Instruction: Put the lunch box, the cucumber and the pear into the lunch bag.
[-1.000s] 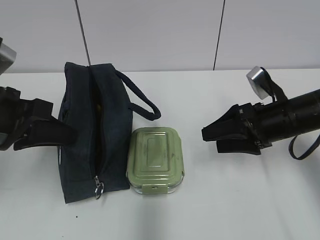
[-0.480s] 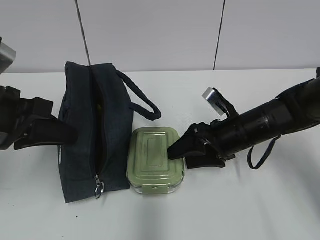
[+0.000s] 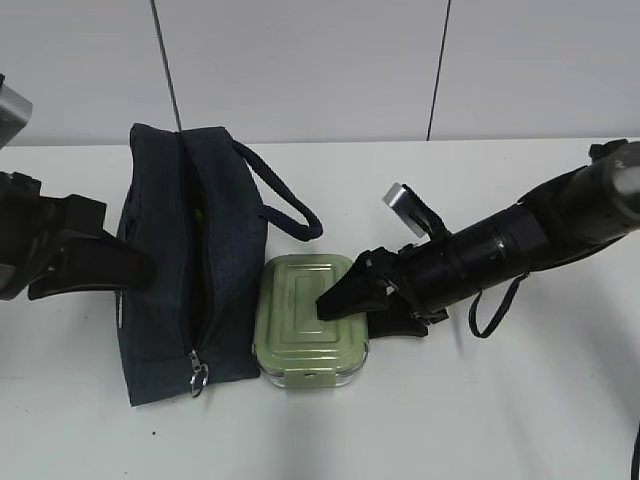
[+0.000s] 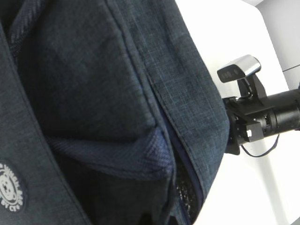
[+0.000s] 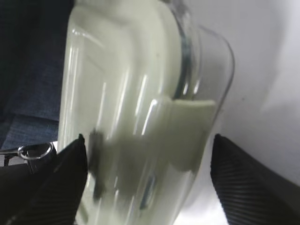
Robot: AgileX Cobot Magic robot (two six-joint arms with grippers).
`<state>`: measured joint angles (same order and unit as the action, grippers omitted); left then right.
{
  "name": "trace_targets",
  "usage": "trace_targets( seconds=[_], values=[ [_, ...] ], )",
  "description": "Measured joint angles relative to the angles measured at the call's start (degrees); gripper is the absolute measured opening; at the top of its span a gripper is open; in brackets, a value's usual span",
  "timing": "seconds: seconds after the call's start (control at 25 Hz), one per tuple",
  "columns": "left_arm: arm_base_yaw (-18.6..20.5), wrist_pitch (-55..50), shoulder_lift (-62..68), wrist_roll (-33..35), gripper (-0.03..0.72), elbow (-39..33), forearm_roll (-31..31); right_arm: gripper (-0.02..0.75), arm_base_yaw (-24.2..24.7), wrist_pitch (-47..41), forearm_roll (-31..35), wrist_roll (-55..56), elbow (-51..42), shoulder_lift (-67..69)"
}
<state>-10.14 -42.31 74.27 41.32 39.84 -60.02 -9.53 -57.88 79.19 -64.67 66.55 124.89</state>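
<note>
The navy lunch bag (image 3: 175, 270) lies at the left with its zipper open and its ring pull (image 3: 197, 376) at the near end. The sage-green lunch box (image 3: 305, 320) lies flat against the bag's right side. My right gripper (image 3: 348, 312) is open and straddles the box's right end, one finger over the lid and one beside the base. In the right wrist view the lunch box (image 5: 136, 117) sits between the spread fingers of the gripper (image 5: 148, 137). My left gripper (image 3: 120, 268) presses into the bag's left wall; bag fabric (image 4: 117, 93) fills its view. The cucumber and pear are hidden.
The bag's loop handle (image 3: 285, 200) lies on the white table (image 3: 480, 420) behind the box. The right arm and its camera show past the bag in the left wrist view (image 4: 258, 112). A grey wall stands at the back.
My right arm has swung left and down from the table's right side until its open jaws reach over the lunch box. The left arm, bag and box have not moved.
</note>
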Motion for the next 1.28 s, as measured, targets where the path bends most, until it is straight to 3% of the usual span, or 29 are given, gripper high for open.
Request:
trace_targets(
  seconds=[0.16, 0.32, 0.44, 0.84, 1.28],
  values=[
    [0.0, 0.0, 0.0, 0.0, -0.014, 0.0, 0.0, 0.561, 0.0, -1.1, 0.8, 0.5, 0.4, 0.6],
    [0.0, 0.0, 0.0, 0.0, -0.014, 0.0, 0.1, 0.44, 0.0, -1.5, 1.0, 0.8, 0.7, 0.6],
    [0.0, 0.0, 0.0, 0.0, -0.014, 0.0, 0.5, 0.407, 0.0, -2.0, 1.1, 1.0, 0.7, 0.6],
    [0.0, 0.0, 0.0, 0.0, -0.015, 0.0, 0.6, 0.397, 1.2, -4.5, 0.0, 1.1, 0.8, 0.7],
    [0.0, -0.2, 0.0, 0.0, -0.015, 0.0, 0.7, 0.395, 11.3, -6.0, -1.3, 1.0, 0.9, 0.8]
  ],
)
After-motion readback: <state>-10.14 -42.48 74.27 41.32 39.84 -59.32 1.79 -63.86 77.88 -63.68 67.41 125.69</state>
